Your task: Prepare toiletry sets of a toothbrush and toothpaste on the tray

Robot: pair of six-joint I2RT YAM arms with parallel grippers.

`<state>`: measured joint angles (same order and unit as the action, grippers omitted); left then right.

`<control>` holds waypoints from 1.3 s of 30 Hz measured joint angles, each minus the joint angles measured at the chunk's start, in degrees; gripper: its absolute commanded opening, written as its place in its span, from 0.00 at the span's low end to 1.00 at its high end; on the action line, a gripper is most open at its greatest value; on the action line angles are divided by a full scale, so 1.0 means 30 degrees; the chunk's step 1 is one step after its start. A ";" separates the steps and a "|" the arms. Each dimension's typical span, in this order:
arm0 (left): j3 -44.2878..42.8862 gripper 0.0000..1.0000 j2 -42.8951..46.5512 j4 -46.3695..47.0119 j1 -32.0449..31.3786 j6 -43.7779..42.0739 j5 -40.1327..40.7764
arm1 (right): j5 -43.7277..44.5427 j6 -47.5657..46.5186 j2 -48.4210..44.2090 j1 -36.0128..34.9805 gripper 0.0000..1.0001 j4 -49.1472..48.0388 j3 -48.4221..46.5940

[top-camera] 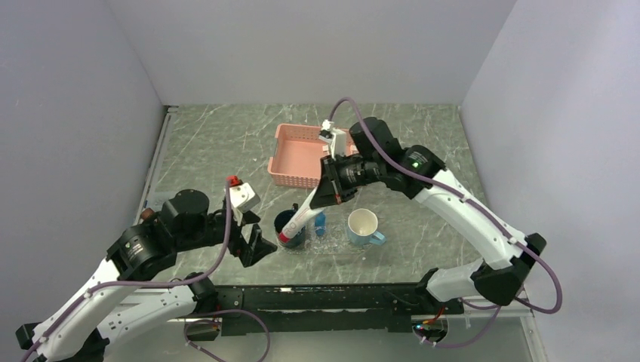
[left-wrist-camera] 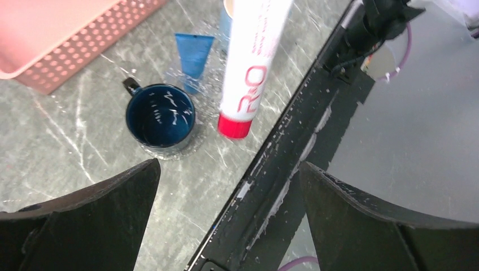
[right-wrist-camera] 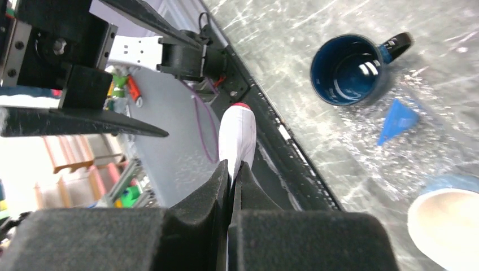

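My right gripper (top-camera: 330, 188) (right-wrist-camera: 231, 166) is shut on a white toothpaste tube with a red cap (top-camera: 302, 215) (left-wrist-camera: 254, 56) (right-wrist-camera: 237, 132). It holds the tube slanted, cap down, above the table beside the dark blue mug (top-camera: 289, 225). A small blue toothpaste tube (top-camera: 320, 222) (left-wrist-camera: 193, 51) (right-wrist-camera: 398, 118) stands on the clear tray (top-camera: 332, 245) (right-wrist-camera: 373, 147). My left gripper (top-camera: 253, 245) (left-wrist-camera: 229, 169) is open and empty, left of the mug over the table's front edge. No toothbrush is in view.
A pink slatted basket (top-camera: 298, 154) (left-wrist-camera: 56, 39) stands behind the tray. A light blue mug with a white inside (top-camera: 364, 226) (right-wrist-camera: 446, 226) stands right of the blue tube. The dark blue mug (left-wrist-camera: 160, 116) (right-wrist-camera: 345, 69) is empty. A black rail (left-wrist-camera: 294, 141) runs along the front edge.
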<state>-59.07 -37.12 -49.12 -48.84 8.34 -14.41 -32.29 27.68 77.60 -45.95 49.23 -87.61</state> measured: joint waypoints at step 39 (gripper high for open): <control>0.3759 0.99 0.4313 0.0415 0.0000 0.3548 0.7788 | 1.2604 -0.2900 0.0058 -0.0954 0.00 0.6258 -0.1392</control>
<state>-47.79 -24.18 -47.88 -48.84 18.98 8.95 5.52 18.98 77.78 -48.82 68.01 -91.79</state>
